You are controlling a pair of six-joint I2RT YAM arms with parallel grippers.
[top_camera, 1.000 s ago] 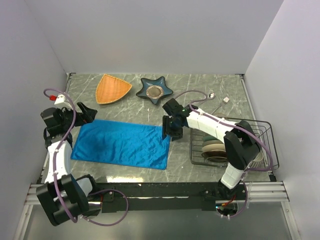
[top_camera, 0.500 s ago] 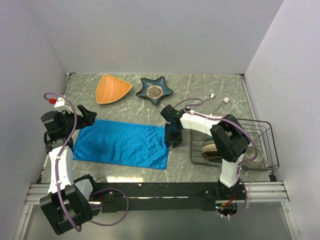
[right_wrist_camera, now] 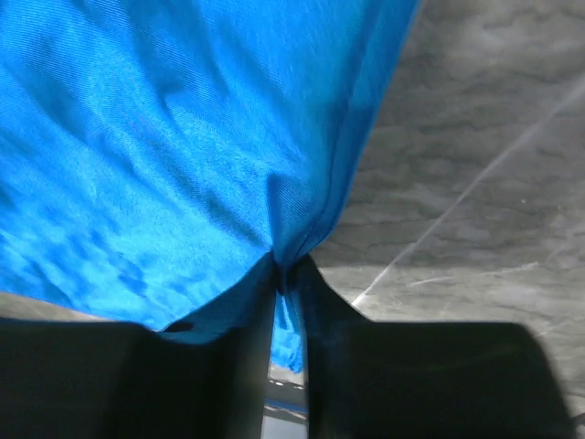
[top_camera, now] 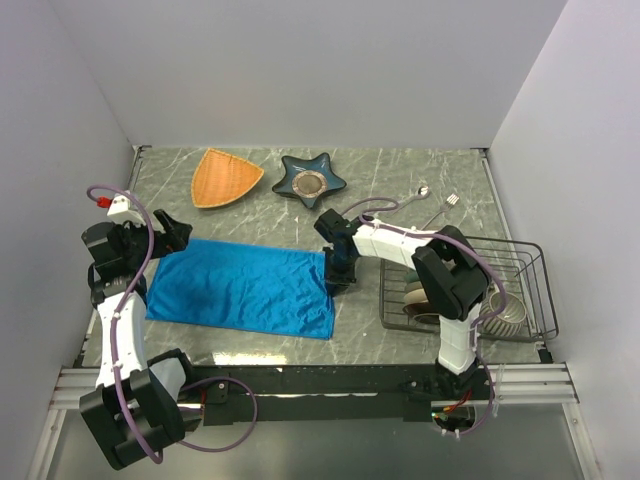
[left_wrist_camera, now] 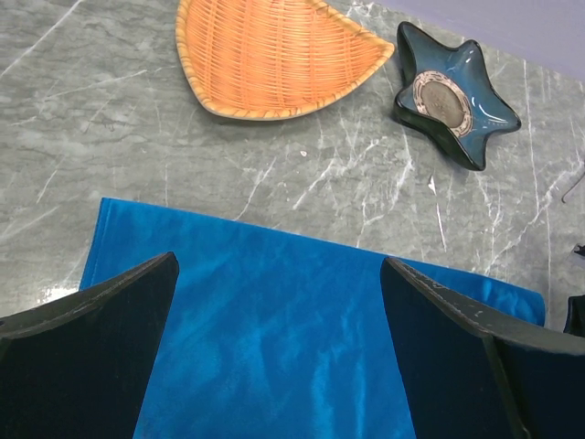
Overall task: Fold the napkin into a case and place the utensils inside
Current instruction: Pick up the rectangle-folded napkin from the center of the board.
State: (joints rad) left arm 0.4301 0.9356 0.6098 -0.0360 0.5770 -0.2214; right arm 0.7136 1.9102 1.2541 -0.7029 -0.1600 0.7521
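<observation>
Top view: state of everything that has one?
napkin: flat on table, right edge pinched.
right claw: shut on napkin edge.
left claw: open, above napkin's left end.
spoon: on table, beyond rack.
fork: on table beside spoon.
orange dish: empty.
star dish: empty.
rack: holds plates.

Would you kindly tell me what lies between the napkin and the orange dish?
Nothing: only bare marble table separates the napkin from the orange dish, clearest in the left wrist view.
</observation>
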